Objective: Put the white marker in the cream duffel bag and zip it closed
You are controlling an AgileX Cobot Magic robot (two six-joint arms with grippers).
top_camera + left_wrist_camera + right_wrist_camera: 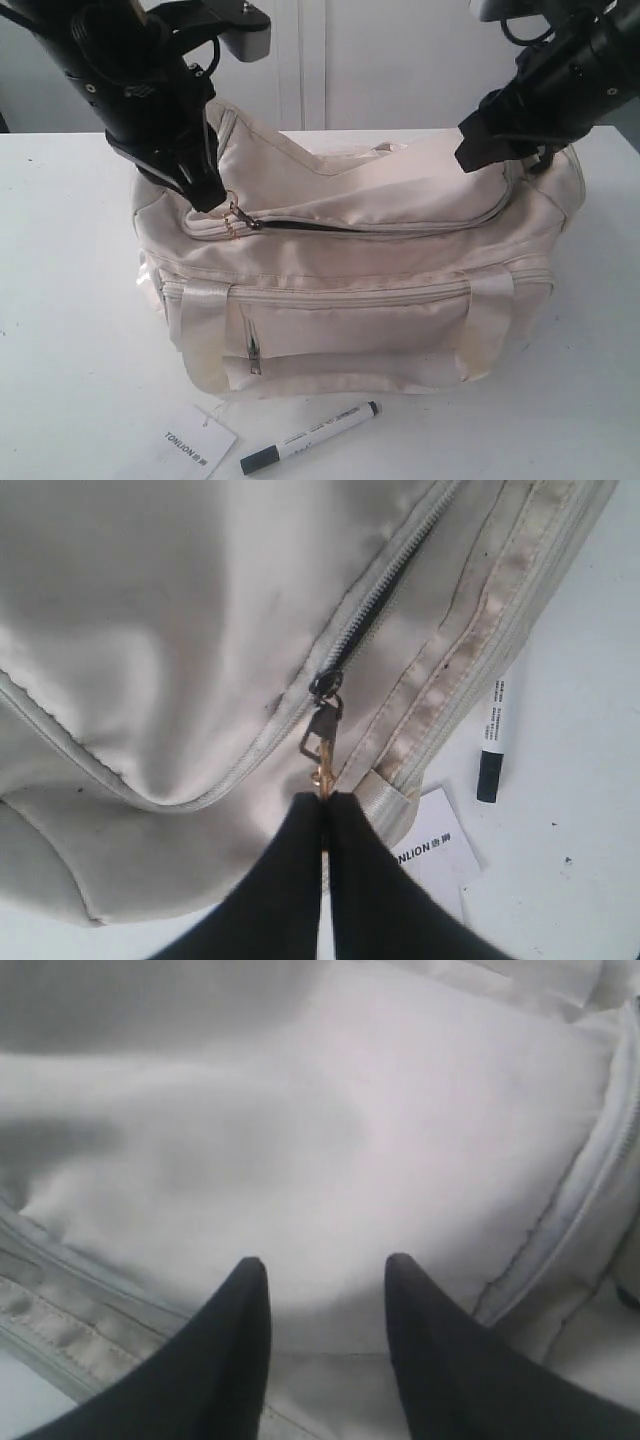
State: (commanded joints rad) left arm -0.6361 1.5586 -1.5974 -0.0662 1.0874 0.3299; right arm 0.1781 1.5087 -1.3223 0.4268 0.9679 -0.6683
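1. Not yet done: the white marker lies flat on the counter, outside the cream duffel bag; it is well apart from both tools, down past the bag's front wall from them, just beside a paper tag.
2. Under way, by my reading: opening the bag; the left tool has its fingers pressed together, clamped on the gold ring pull of the top zipper; the slider sits just off that tool's tips, and a dark gap runs from it along the zip toward the right tool.
3. How far that gap reaches I cannot tell; nearer the right tool the fabric lips lie over the track.
4. The right tool has its fingers apart over the bag's top panel, at the end far from the left tool; nothing is gripped between them; whether the tips touch the cloth I cannot tell.
5. Left to do, as I judge: widen the mouth enough, fetch the marker from the counter, drop it inside, then run the pull back along the zip; the task looks to be at an early stage.
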